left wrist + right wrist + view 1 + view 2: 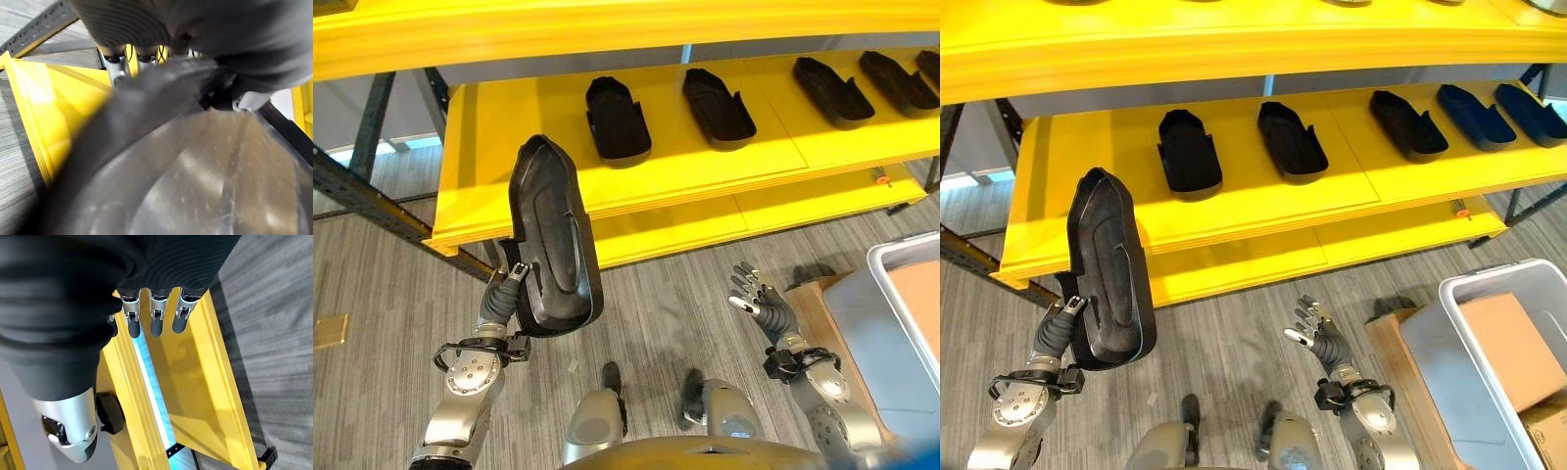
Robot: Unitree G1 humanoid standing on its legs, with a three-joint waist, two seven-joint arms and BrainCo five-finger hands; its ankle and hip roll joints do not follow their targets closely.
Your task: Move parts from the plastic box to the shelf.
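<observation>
Left hand (512,282): fingers (115,76) curled round the lower end of a black part (552,240), which sits close against the wrist camera. The part is a long, shallow moulded shell, held nearly upright with its hollow face toward the robot. Judgement: gripping it by one end leaves the far end free to go onto the shelf first.

The part's top overlaps the front edge of the yellow shelf (529,137) in the head views; it does not appear to rest on the board. Likely step: carrying the part up for placing, with the set-down not yet done.

On the shelf board, a row of similar black parts lies flat, hollow side up, spaced apart: nearest part (617,119), next part (718,106), and further ones (832,90) toward the shelf's right end. The bare board left of the nearest part is the probable target, as it continues the row.

Right hand (759,302): fingers (157,316) straight and spread, holding nothing, low in front of the shelf and well apart from the held part. Idle.

Plastic box (1474,323): grey, on a brown stand in front of the shelf, at the robot's right, with a cardboard carton (1510,351) inside. Whether parts remain in it cannot be told.
</observation>
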